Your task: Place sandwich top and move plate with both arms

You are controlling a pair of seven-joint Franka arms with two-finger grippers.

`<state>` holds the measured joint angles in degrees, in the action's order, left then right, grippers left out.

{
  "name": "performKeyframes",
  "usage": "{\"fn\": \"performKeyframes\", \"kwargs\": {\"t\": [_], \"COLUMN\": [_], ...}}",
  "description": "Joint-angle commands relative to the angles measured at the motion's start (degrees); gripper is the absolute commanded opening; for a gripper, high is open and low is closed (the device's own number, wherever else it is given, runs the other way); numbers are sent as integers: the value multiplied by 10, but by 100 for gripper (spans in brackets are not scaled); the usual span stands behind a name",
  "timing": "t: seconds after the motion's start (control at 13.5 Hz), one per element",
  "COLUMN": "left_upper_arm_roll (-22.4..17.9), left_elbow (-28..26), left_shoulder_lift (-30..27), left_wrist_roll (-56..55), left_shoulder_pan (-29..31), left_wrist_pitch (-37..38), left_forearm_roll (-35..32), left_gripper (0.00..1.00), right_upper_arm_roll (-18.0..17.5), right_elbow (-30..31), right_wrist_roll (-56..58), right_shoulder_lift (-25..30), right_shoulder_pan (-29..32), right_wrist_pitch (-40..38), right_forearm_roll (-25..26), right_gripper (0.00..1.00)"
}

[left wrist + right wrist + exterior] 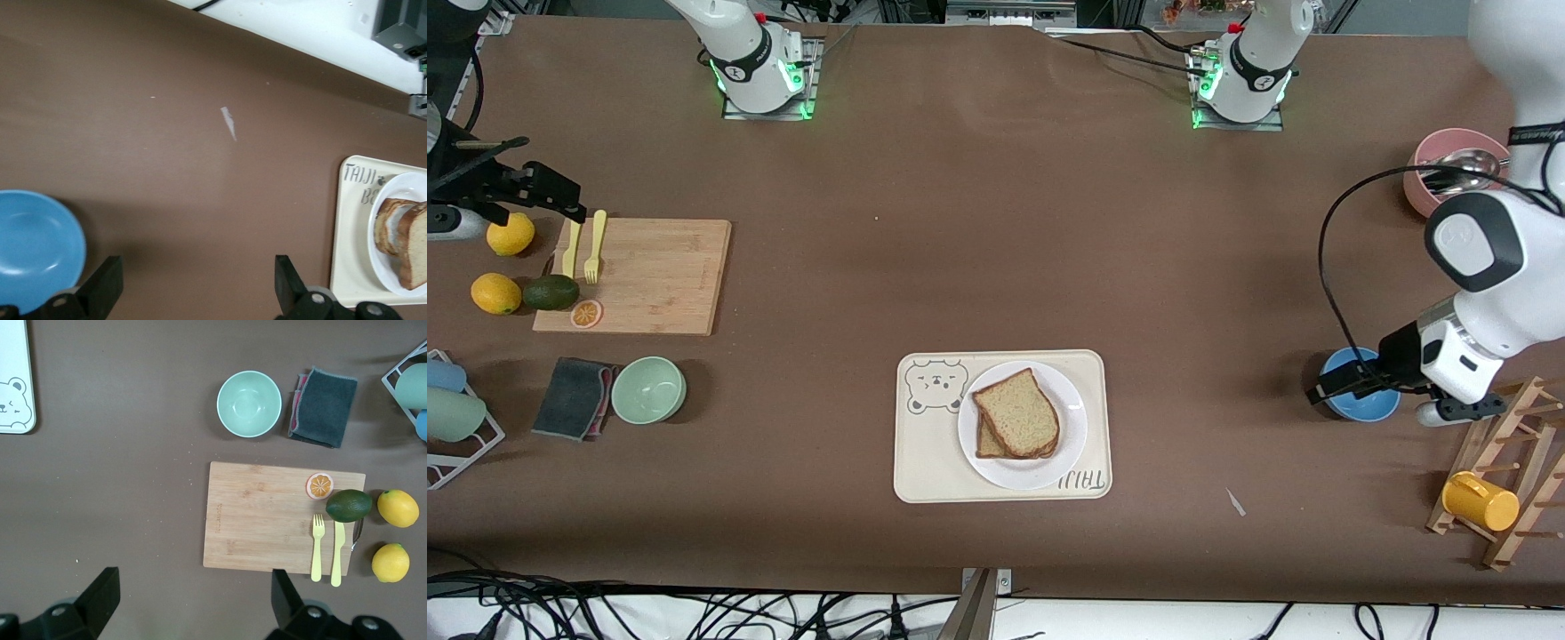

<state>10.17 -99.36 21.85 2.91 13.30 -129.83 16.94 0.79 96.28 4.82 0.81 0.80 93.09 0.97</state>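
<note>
The sandwich top [1018, 411], a light tan speckled slice with a brown crust, lies on a darker slice on the white plate [1073, 418]. The plate sits on a beige tray [925, 462] at the table's middle. In the left wrist view the sandwich top [415, 247] and the plate [377, 263] show at the picture's edge. My left gripper [1343, 382] [197, 283] hangs open and holds nothing, over the table beside a blue bowl [1360, 404]. My right gripper [560, 200] [193, 597] is open and holds nothing, over the table beside the cutting board [640, 276].
On the cutting board [267, 513] lie a yellow fork, a knife and an orange slice; an avocado is on its edge and lemons are beside it. A green bowl [648, 389] and a grey cloth [574, 397] sit nearer the camera. A pink bowl [1449, 169] and a wooden rack with a yellow cup [1480, 500] stand at the left arm's end.
</note>
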Motion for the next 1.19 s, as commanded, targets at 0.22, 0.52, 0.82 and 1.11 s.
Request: {"fn": "performKeyframes", "kwargs": {"t": [0.22, 0.52, 0.82, 1.11], "left_upper_arm_roll": [-23, -33, -33, -87], "left_elbow": [-1, 7, 50, 63], "left_shoulder_lift": [-101, -183, -187, -188], "left_wrist_roll": [-41, -44, -65, -90], "left_shoulder_pan": [-3, -3, -10, -91], "left_wrist_pitch": [114, 241, 304, 327], "left_forearm_roll": [-80, -127, -132, -158], "left_gripper": [100, 100, 100, 100], "right_upper_arm_roll": [-6, -5, -5, -5], "right_elbow": [-7, -7, -7, -7], "right_wrist_roll": [-2, -2, -2, -3], "right_shoulder_lift": [1, 0, 0, 0], "right_shoulder_pan": [8, 8, 8, 8], "right_wrist_pitch": [-4, -4, -3, -3], "right_forearm_roll": [-4, -4, -4, -4], "right_gripper": [100, 100, 100, 100]}}
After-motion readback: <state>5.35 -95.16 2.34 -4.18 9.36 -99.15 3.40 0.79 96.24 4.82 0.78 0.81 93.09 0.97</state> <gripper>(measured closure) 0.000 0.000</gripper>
